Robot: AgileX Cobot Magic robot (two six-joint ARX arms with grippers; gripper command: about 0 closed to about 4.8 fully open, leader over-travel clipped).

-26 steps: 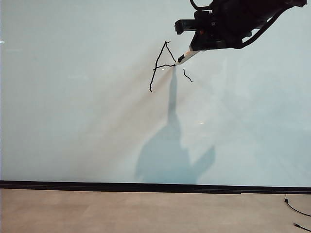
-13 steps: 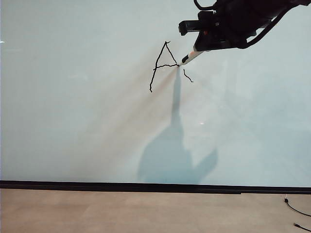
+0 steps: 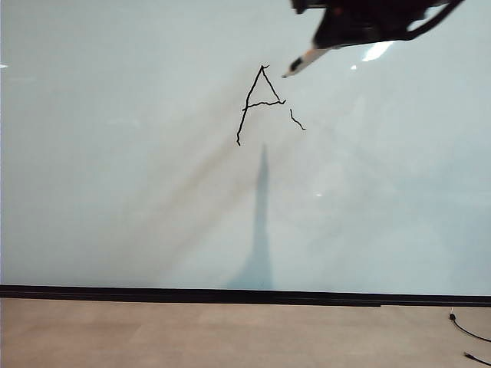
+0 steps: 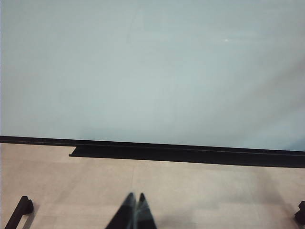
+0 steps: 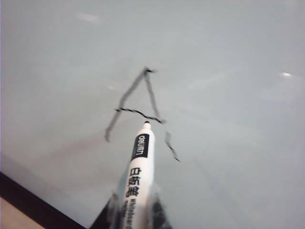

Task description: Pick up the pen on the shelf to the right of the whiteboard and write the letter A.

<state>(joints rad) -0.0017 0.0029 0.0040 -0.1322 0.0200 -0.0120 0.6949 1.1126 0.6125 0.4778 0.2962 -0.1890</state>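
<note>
- The right pincer (image 5: 136,212) is clamped on the slim marker pen with its white barrel, black band and dark tip (image 5: 139,164); in the exterior view that pincer (image 3: 337,34) sits at the top edge, up and to the right of the writing, with the pen (image 3: 303,60) slanting down-left and its tip clear of the surface
- The pen looks light, stiff and smooth-sided, so I judge it could twist or slide under pressing; the hold sits on the rear barrel, leaving the banded front free, which seems the sensible place
- The small, shaky black hand-drawn letter A (image 3: 257,103) stands just below and left of the tip; its right leg is a short detached stroke (image 3: 297,119), so the letter reads as drawn but broken
- The large glossy pale grey-white whiteboard (image 3: 123,153) carries it; a black strip runs along its bottom edge above tan floor
- The left pincer (image 4: 135,213) rests low near the floor, jaws together, holding nothing
</note>
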